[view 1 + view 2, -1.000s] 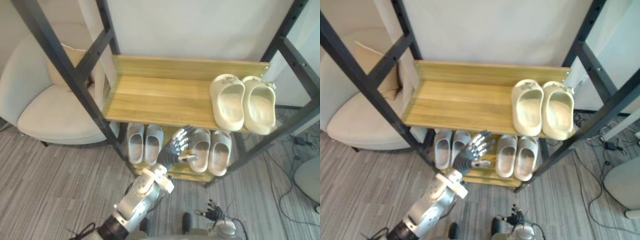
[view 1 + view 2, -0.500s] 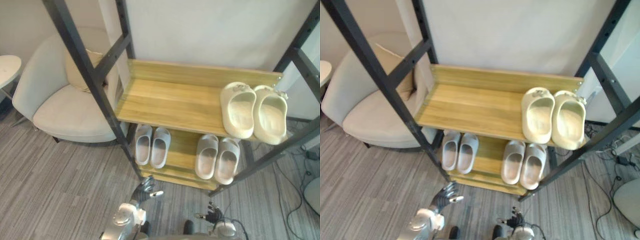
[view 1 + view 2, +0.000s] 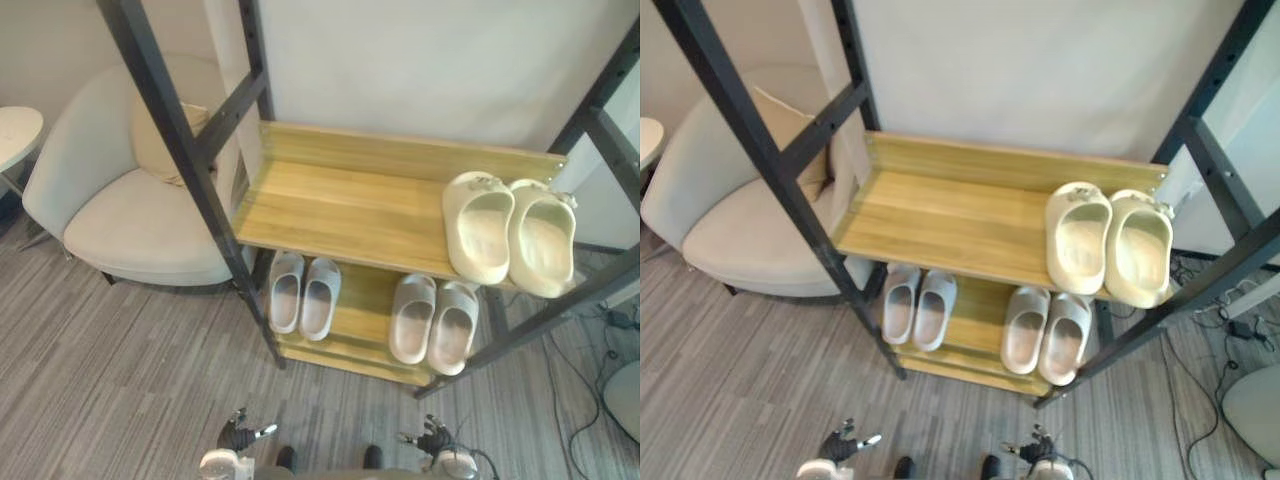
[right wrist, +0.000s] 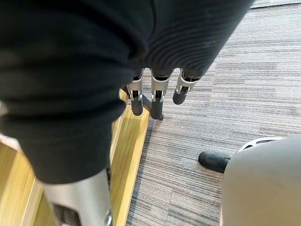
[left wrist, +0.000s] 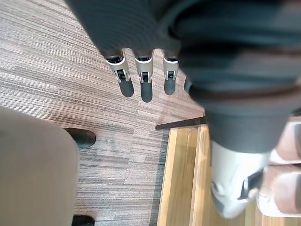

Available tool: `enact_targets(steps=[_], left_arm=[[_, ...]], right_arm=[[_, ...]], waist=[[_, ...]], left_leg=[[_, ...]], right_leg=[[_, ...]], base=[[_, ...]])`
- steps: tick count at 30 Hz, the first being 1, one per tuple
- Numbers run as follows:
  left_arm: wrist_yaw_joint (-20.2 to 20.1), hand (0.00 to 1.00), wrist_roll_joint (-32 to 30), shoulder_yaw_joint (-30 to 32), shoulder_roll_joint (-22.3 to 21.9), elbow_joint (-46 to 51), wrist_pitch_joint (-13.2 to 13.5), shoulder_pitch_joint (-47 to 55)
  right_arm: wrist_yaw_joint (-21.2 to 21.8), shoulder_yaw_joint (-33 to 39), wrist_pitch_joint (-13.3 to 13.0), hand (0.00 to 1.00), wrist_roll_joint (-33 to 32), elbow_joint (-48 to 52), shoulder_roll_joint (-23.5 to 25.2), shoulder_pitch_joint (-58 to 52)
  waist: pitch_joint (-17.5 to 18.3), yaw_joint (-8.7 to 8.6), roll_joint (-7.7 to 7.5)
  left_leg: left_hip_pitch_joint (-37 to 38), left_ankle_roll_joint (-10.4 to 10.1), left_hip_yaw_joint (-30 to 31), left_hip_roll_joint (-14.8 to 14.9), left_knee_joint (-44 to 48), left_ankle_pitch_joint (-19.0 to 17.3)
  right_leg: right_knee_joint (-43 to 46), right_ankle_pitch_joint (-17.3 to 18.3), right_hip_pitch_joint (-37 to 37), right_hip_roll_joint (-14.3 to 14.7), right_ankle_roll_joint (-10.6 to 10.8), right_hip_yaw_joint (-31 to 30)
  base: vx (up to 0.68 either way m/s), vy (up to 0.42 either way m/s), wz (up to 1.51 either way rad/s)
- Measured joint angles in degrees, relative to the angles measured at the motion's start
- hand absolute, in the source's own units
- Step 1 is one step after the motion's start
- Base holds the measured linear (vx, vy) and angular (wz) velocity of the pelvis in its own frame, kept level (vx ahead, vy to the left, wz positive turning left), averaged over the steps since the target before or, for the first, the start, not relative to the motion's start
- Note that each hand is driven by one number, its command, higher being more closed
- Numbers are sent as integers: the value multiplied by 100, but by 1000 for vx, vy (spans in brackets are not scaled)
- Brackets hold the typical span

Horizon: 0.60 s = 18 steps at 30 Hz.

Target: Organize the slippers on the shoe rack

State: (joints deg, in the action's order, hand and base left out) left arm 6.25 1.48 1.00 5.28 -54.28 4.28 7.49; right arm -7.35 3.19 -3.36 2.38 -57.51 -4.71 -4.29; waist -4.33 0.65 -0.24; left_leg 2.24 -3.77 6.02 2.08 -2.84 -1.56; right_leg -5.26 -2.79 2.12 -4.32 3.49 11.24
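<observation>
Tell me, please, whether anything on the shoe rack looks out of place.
Nothing is spilled or damaged. The cream slippers slightly overhang the upper shelf; the left grey pair and right grey pair lie neatly on the lower shelf.

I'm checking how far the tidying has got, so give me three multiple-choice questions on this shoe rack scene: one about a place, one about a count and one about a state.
1. Where on the upper shelf does the cream pair sit?
A. left end
B. right end
C. middle

2. How many pairs of slippers stand on the lower shelf?
A. three
B. one
C. two

3. What state are the left hand and the right hand in?
A. both open, holding nothing
B. both shut on slippers
C. left shut on a slipper, right open

Answers:
1. B: the cream pair stands side by side at the shelf's right end.
2. C: a left grey pair and a right grey pair stand there.
3. A: both wrist views show straight fingers over the floor with nothing in them.
</observation>
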Motion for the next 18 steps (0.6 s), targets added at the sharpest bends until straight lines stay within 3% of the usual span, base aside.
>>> enact_targets(steps=[4,6,7,8,9,11,12,13,14,15,18], left_arm=[[52,0,-26,325,-183,15,4,0],[84,0,-44,459,-208,150,3,-3],[89,0,-36,471,-207,162,3,-11],[116,0,-36,456,-169,189,-4,-16],[126,0,-36,469,-138,240,-16,-24],[134,0,-69,476,-138,378,-30,-53],[133,0,-137,474,-179,408,-37,-126],[132,0,-137,474,-195,410,-38,-157],[131,0,-140,482,-267,403,-54,-237],[126,0,-148,560,-407,401,-75,-321],[129,0,-153,734,-705,401,-72,-336]], right_arm=[[-3,59,2,0,14,20,19,5],[1,49,54,0,157,227,43,-24],[2,41,62,0,171,263,47,-29],[11,-43,69,0,166,455,92,-65],[11,-149,65,0,162,515,124,-82],[17,-172,70,0,151,502,207,-87],[12,-163,73,0,137,472,255,-87],[13,-164,75,0,135,463,265,-85],[11,-129,113,0,119,429,274,-87],[7,-36,142,0,87,420,244,-29],[-16,219,207,0,83,418,220,88]], waist=[[-15,64,-44],[-59,165,-180],[-74,181,-202],[-98,190,-252],[-118,187,-311],[-123,182,-367],[-124,180,-365],[-123,182,-367],[-112,163,-412],[-170,205,-178],[-203,228,26]], left_leg=[[-90,96,-57,-50,319,-273],[-325,126,4,-234,985,-713],[-329,148,27,-273,1037,-738],[-394,197,184,-401,1340,-849],[-431,193,474,-498,1579,-960],[-502,127,912,-551,1758,-1027],[-603,102,1300,-603,1807,-1024],[-620,62,1415,-627,1810,-997],[-740,-68,1758,-733,1812,-917],[-811,-169,1971,-667,1727,-841],[-821,-261,1924,-441,1254,-439]], right_leg=[[335,267,-117,-86,64,-53],[2496,1168,-937,-478,96,-123],[2797,1223,-1064,-531,102,-154],[4125,1237,-1606,-715,76,-417],[4807,1170,-1800,-684,6,-777],[5016,1446,-1864,-498,104,-1191],[4557,1635,-1763,-355,66,-1316],[4338,1657,-1726,-333,49,-1354],[3571,1875,-1394,-377,31,-1310],[3131,1924,-1175,-360,-34,-996],[2833,1873,-978,-351,-78,-440]], base=[[-1,24,-5],[-25,43,14],[9,3,46],[36,-16,80],[57,-25,89],[105,-135,136],[93,-177,158],[146,-285,162],[119,-261,138],[124,-295,154],[44,-189,100]])
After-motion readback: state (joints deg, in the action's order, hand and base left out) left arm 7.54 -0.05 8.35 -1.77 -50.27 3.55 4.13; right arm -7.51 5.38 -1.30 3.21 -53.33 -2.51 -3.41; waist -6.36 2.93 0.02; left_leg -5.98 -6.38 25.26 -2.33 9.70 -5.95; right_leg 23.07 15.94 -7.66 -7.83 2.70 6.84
